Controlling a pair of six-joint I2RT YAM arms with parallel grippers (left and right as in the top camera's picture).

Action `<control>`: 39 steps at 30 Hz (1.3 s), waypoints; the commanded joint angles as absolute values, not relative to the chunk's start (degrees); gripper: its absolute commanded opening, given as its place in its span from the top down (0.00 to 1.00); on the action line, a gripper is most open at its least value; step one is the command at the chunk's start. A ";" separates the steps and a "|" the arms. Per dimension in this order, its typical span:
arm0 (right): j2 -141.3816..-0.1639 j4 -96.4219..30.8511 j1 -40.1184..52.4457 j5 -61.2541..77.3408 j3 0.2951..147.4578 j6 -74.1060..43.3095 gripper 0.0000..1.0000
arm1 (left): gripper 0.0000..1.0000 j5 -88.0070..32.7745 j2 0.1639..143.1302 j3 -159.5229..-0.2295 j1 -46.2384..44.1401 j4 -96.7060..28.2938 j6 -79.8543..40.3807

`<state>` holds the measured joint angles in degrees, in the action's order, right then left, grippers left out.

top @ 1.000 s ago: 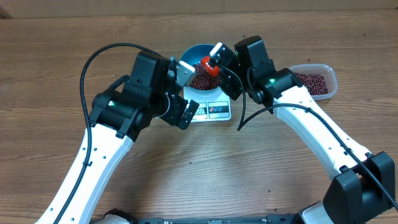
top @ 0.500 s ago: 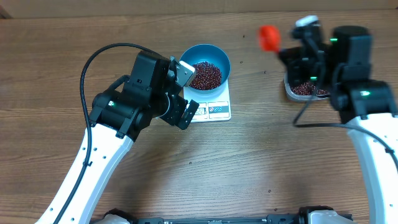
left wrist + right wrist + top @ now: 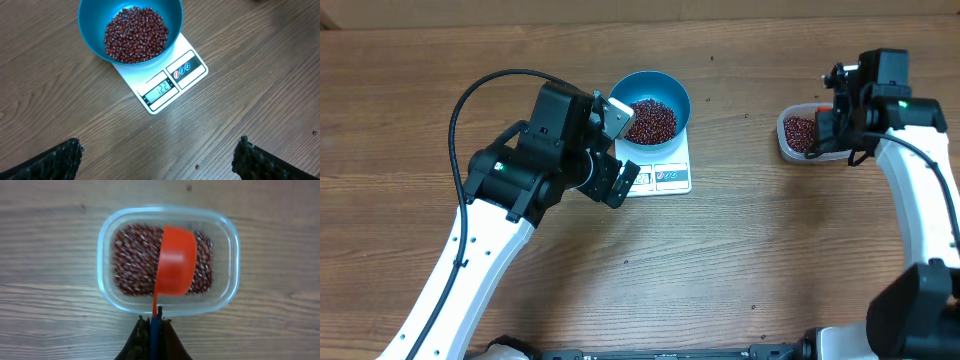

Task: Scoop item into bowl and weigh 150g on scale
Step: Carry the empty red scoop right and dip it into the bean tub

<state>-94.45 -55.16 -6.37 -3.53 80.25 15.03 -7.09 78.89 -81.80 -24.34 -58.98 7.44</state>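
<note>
Now that the right jaws, gripping the scoop [image 3: 175, 262], are back over the tub [image 3: 227, 240], the bowl [image 3: 90, 30] of beans [image 3: 136, 34] on the scale [image 3: 192, 67] shows 122, under target; left jaws wide, empty.

Left jaws wide — right jaws clamped

Clear plastic tub [image 3: 103, 255] and orange-red scoop [image 3: 175, 260] on a wood-grain counter [image 3: 770, 260]

The rounded-rectangular tub is set toward the right of the counter. The scoop is seen over the tub's right half, its thin handle crossing the near rim. A few tiny dark specks [image 3: 626, 262] are scattered on the bare wood.
</note>
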 commanded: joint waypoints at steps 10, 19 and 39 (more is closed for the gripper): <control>-103.24 -54.04 -6.39 -0.73 80.64 17.26 0.96 | 0.00 -7.07 79.07 -82.21 -24.40 -58.89 6.85; -103.20 -53.67 -10.98 18.02 80.71 18.09 0.97 | 0.00 -7.07 79.07 -82.21 -24.40 -58.89 6.85; -103.22 -54.85 -23.64 38.24 77.95 20.82 0.96 | 0.00 -7.07 79.07 -82.19 -24.40 -58.89 6.85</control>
<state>-103.09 -54.48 -21.93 32.67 78.37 20.21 -7.09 78.87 -81.80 -24.34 -58.96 7.44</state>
